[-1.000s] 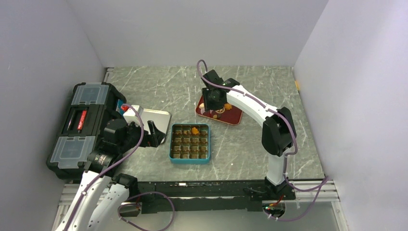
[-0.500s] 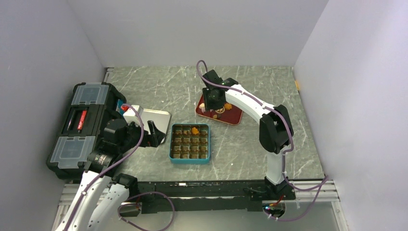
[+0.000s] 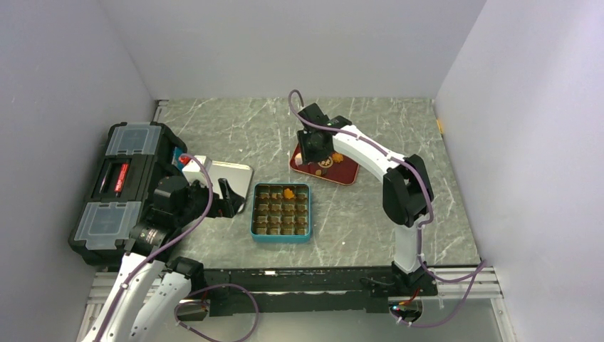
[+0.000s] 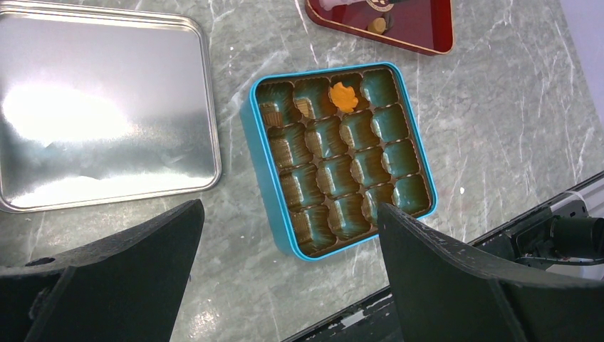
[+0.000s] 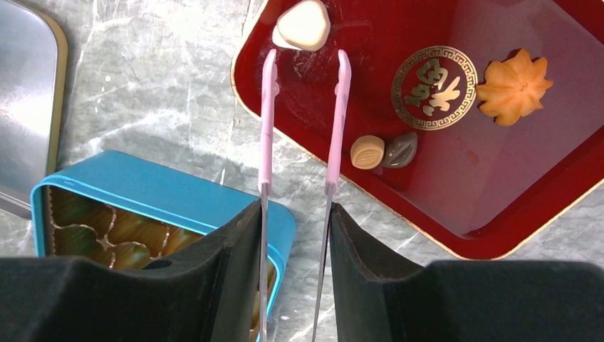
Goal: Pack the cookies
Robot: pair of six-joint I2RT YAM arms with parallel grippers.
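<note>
My right gripper [image 5: 295, 206] is shut on thin pink tongs [image 5: 265, 121], whose open tips hover over the red tray [image 5: 456, 192], just short of a pale cream cookie [image 5: 304, 25]. On the tray also lie an orange flower cookie [image 5: 514, 86], a small tan piece [image 5: 367, 152] and a dark piece [image 5: 401, 149]. The teal tin [image 4: 265, 164] holds one orange flower cookie [image 4: 343, 97] in a back-row compartment; it shows in the top view [image 3: 288, 192] too. My left gripper [image 4: 288, 235] is open and empty above the table, left of the tin.
A silver tray [image 4: 100, 107] lies flat left of the tin. A black toolbox [image 3: 121, 185] stands at the far left. The red tray [image 3: 342, 173] sits behind the tin. The table's front rail [image 3: 299, 274] runs along the near edge.
The right arm has shifted slightly left over the tray with the tongs. The left arm has not moved.
</note>
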